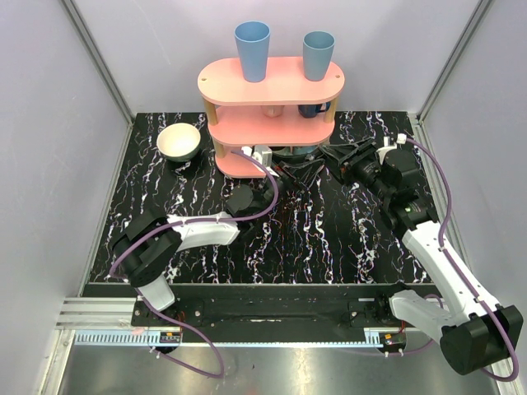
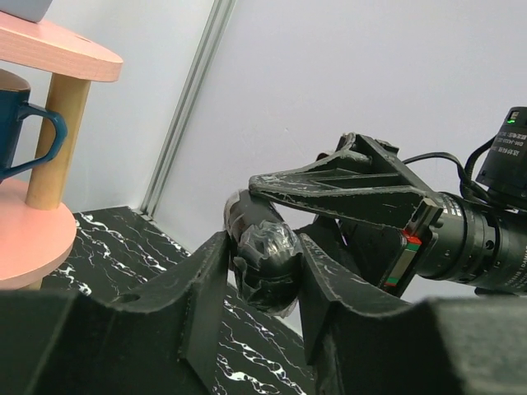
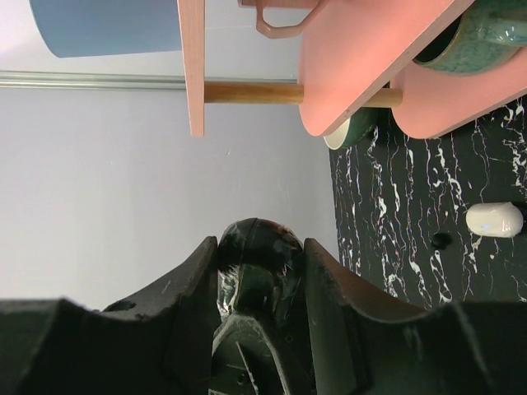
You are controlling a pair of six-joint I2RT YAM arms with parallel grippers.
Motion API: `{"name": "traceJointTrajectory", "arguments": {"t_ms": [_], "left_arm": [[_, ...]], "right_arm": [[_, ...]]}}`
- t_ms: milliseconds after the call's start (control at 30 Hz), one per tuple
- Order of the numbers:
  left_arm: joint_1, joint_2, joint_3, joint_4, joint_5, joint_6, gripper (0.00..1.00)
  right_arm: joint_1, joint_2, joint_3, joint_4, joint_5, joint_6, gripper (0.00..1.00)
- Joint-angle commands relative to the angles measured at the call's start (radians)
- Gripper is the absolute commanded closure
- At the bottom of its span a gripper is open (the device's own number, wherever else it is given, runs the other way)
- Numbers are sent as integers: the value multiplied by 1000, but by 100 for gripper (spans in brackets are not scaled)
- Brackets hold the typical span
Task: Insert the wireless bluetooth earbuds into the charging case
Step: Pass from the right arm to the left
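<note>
The charging case, a black glossy capsule (image 2: 265, 257) wrapped in clear film, hangs above the table, in front of the pink shelf. My left gripper (image 2: 263, 265) is shut on one end of it, both jaws pressed against its sides. My right gripper (image 3: 254, 265) is shut on the other end (image 3: 255, 245). In the top view the two grippers, left (image 1: 298, 170) and right (image 1: 329, 156), meet tip to tip. A small white oblong lies on the black marble table away from both grippers. A small black earbud lies beside the white oblong.
A pink three-tier shelf (image 1: 272, 82) stands at the back with two blue cups (image 1: 252, 49) on top and mugs underneath. A cream bowl (image 1: 179, 141) sits at the back left. A small dark earbud (image 3: 440, 239) lies beside the white oblong. Grey walls close in both sides.
</note>
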Motion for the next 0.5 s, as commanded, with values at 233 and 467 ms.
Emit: {"name": "traceJointTrajectory", "arguments": {"t_ms": [233,467], "left_arm": [[-4,16,30,242,21,2,72],[22,18,14,290,105,-17,88]], "right_arm": [[12,-21,-1,68,-49,-3,92],[12,-30,-19,109,-49,-14,58]]}}
